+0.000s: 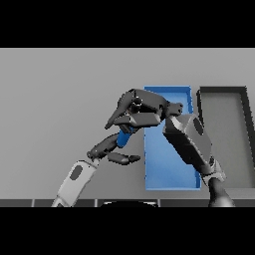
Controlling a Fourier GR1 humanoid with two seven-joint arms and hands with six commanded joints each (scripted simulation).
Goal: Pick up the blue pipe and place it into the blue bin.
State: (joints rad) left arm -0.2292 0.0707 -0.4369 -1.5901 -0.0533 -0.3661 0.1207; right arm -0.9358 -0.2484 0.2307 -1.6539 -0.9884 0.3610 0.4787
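The right hand (137,110) hangs over the grey surface (60,99), just off the left wall of the open rectangular blue bin (169,169), with its fingers curled down round the short blue pipe (124,135). The pipe shows below the hand, tilted and raised, left of the bin and outside it. The left hand (112,149) sits just beneath the pipe, nearer the surface's front edge, fingers relaxed and holding nothing. A dark grey rectangular bin (224,124) stands just beside the blue bin, toward the surface's right edge.
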